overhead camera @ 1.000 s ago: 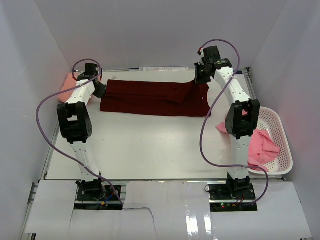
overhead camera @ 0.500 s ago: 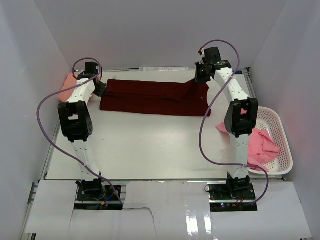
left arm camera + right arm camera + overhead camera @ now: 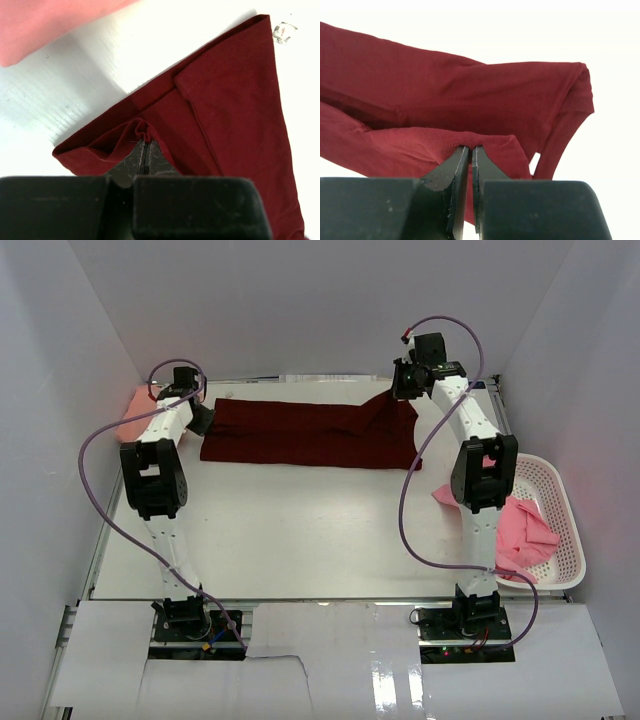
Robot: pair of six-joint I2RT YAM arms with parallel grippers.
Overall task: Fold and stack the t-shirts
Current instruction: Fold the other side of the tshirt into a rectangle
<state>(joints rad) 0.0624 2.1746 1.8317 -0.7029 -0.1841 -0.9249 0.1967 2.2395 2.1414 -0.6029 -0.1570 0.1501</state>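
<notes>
Moved slightly toward the back since a second ago: right gripper (image 3: 471, 150), holding up the right end of the dark maroon cotton t-shirt (image 3: 300, 435), which is spread along the far side of the table (image 3: 300, 530). The wrist views show both pincers clamped tight on fabric folds — left gripper (image 3: 146, 150) at the left end.

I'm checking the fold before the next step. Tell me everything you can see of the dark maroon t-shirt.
The maroon t-shirt is soft, matte knit cloth with stitched hems, folded into a long band lying across the far part of the white table. The left claw is shut on a puckered fold at its left end; the right claw pinches the right end, which seems lifted slightly.
</notes>
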